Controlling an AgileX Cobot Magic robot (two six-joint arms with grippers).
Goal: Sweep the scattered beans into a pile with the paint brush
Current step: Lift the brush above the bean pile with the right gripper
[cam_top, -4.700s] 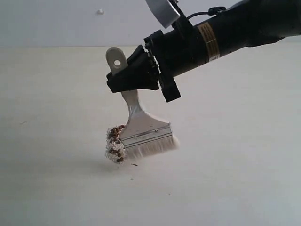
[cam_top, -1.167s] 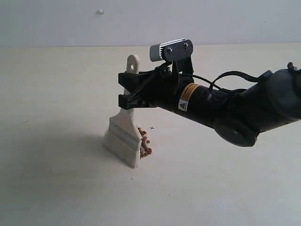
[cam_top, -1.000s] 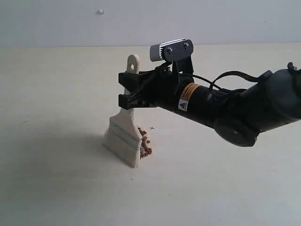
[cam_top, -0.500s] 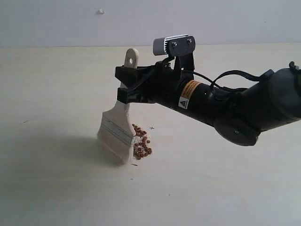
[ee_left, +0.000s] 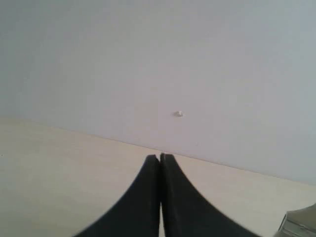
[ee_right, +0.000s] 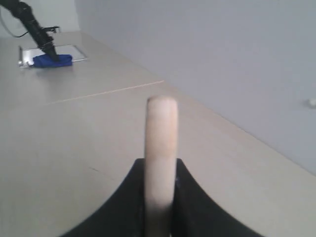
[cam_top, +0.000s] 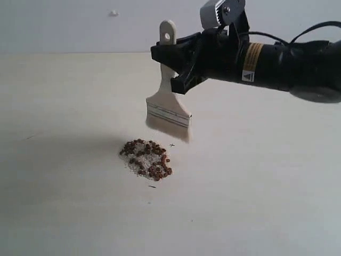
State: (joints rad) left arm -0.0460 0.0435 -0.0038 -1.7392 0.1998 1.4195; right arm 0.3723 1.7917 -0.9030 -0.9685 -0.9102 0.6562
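The beans [cam_top: 152, 160], small and reddish-brown, lie bunched in one heap mixed with white crumbs on the pale table [cam_top: 64, 106]. Above and slightly right of the heap hangs the paint brush [cam_top: 168, 109], bristles down and clear of the surface, its white handle with a hole sticking up. My right gripper [cam_top: 171, 69] is shut on that handle; in the right wrist view the handle [ee_right: 161, 148] stands between the black jaws of the right gripper [ee_right: 160, 165]. My left gripper [ee_left: 160, 158] is shut with nothing in it, seen only in the left wrist view.
A small white knob [cam_top: 113, 13] sits on the grey wall behind the table. In the right wrist view a blue object on a tray [ee_right: 52, 60] lies far off beside another black arm. A few dark specks [cam_top: 152, 186] lie near the heap.
My right arm has tipped the brush clear of the table and carried it to the right, uncovering the whole heap of beans and crumbs.
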